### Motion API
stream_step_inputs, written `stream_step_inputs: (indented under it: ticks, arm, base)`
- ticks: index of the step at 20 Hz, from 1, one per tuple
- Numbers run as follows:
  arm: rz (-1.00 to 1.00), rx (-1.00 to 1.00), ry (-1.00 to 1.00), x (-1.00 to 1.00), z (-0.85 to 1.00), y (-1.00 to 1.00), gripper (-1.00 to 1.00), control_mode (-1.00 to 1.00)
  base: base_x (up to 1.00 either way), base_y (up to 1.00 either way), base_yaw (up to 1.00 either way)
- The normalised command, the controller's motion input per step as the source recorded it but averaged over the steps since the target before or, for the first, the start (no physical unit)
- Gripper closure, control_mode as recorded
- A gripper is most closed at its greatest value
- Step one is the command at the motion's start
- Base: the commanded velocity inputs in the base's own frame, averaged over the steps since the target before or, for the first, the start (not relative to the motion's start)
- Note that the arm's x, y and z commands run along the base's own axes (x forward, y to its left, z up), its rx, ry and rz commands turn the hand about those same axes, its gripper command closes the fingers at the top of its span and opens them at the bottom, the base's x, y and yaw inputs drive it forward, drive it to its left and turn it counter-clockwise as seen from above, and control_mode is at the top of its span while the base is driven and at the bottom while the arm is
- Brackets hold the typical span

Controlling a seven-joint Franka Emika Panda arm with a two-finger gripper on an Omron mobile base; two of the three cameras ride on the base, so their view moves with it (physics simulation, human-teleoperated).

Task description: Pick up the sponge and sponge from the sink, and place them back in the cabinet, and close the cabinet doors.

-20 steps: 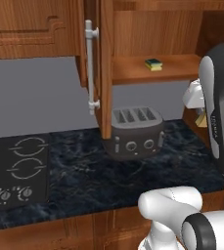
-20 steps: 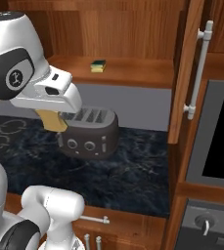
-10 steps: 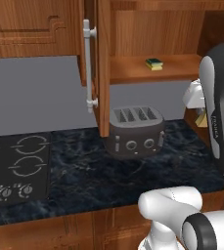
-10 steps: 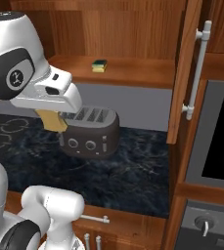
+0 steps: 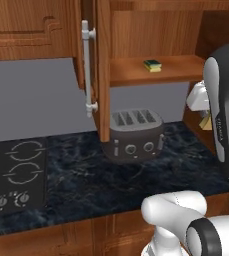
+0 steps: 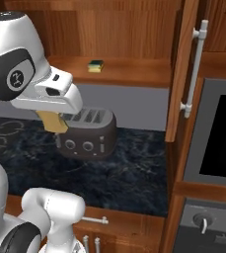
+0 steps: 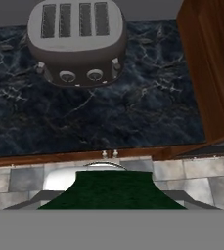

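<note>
My base has shifted slightly right since a second ago; my gripper (image 6: 54, 122) is still clamping the second sponge (image 7: 112, 189), hovering at ten o'clock of the toaster (image 6: 86, 133). The first sponge (image 5: 152, 65) is sitting on the cabinet (image 5: 151, 75) shelf, so I'm judging this one is going up beside it next.

Glossy white arm (image 6: 20, 74) segments with dark grey joints, small logo.

Glossy dark marble tabletop (image 5: 76, 185). Brown wooden cabinet (image 5: 156, 30), silver metal handles. The toaster (image 5: 134, 135) looks like satin grey metal.
</note>
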Motion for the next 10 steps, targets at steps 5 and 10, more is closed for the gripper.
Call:
stream_step_inputs:
  ticks: [5, 10]
  arm:
    - [0.00, 0.00, 0.00, 0.00, 0.00, 0.00, 1.00, 1.00]
    - [0.00, 0.00, 0.00, 0.00, 0.00, 0.00, 1.00, 1.00]
  base:
    - [0.06, -0.10, -0.12]
    - [0.11, -0.34, -0.02]
